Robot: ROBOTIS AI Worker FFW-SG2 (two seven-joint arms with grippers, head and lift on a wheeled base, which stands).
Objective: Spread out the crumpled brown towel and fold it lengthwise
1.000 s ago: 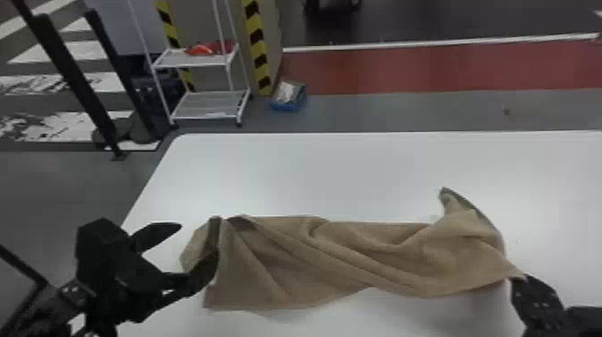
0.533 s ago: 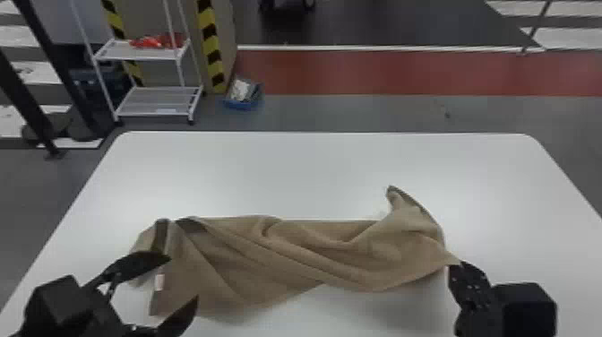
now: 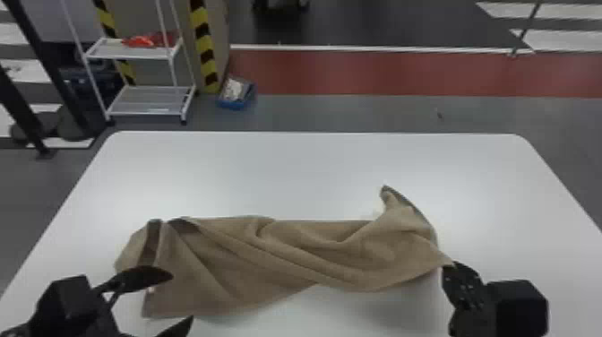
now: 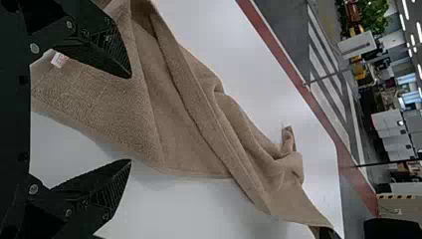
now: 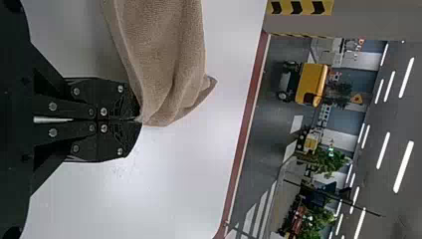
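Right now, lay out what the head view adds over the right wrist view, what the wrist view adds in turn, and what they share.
Head view's additions: the left gripper, open with nothing between its fingers; the white shelf rack and the blue box on the floor beyond the table.

Right wrist view's additions: a yellow vehicle, green plants and ceiling lights.

Shared: the brown towel, the right gripper shut on one of its corners, the white table and the red floor strip.
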